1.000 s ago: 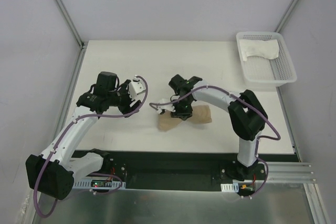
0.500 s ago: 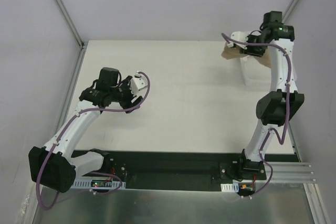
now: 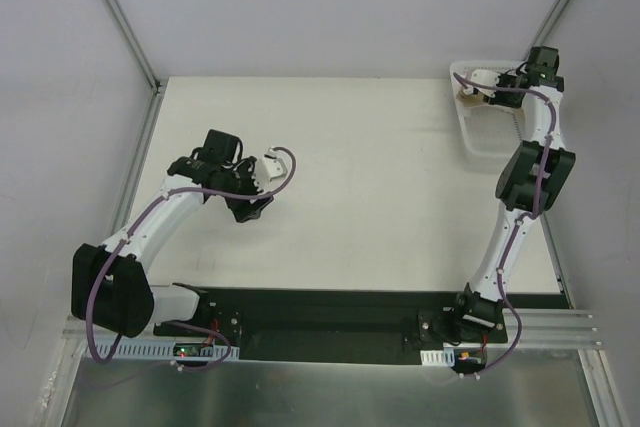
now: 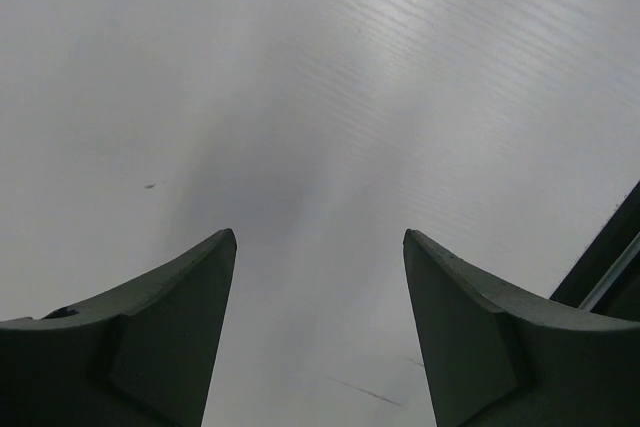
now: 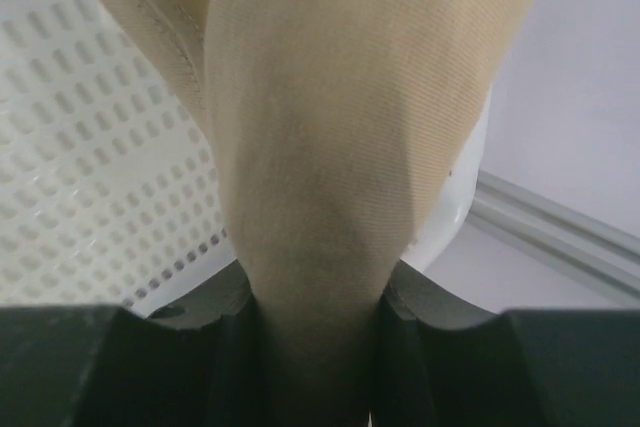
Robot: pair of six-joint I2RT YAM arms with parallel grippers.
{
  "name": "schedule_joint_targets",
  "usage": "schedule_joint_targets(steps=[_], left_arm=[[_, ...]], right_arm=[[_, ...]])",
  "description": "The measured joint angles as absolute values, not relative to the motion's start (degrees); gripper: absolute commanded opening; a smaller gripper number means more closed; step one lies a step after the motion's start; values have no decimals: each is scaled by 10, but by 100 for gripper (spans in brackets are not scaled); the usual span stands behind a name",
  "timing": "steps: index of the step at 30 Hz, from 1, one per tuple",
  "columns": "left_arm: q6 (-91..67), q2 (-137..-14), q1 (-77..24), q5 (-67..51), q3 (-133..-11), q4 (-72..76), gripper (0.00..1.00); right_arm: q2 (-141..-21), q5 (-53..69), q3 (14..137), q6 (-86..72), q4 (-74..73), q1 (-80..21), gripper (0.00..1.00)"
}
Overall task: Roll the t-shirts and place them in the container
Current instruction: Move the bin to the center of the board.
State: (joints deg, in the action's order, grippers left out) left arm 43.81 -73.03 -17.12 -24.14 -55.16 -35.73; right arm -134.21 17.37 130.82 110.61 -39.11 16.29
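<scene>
A rolled tan t-shirt [image 5: 320,137] fills the right wrist view, pinched between the dark fingers of my right gripper [image 5: 318,292], which is shut on it. It hangs over the white mesh basket [image 5: 80,147]. From the top camera the right gripper [image 3: 490,90] is stretched out to the far right corner, and a bit of the tan t-shirt [image 3: 466,98] shows at the basket's [image 3: 485,142] far-left rim. My left gripper [image 3: 250,209] hovers over the left half of the table. It stands open [image 4: 318,237], with only bare tabletop between its fingers.
The basket sits at the table's far right corner, close to the right wall and a metal frame rail [image 5: 560,232]. A white tabletop [image 3: 370,177] lies between the two arms. The black base strip [image 3: 320,312] runs along the near edge.
My right arm has carried the tan t-shirt from the middle of the table up to the basket at the far right. The left arm has shifted slightly rightwards, still open.
</scene>
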Motion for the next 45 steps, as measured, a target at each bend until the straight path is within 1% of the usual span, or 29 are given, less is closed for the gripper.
schedule_joint_targets(steps=[7,19,24,32,39,45], left_arm=[[455,-763,-171,-230,-584,-404,67],[461,-817,-171,-219,-625,-434,67],[461,-825,-171,-217,-633,-440,67],[461,-840,-171,-208,-648,-457,67],[461,-870,-171,-204,-682,-466,67],[461,-875,-171,-204,-690,-466,67]], right_arm=[[-1396,228,1317,1124,-323,176,1],[-1397,279,1249,1131,-299,195,1],[-1400,303,1248,1132,-298,207,1],[-1429,339,1265,1132,-298,209,1],[-1477,355,1342,1132,-326,210,1],[-1479,359,1343,1132,-326,210,1]])
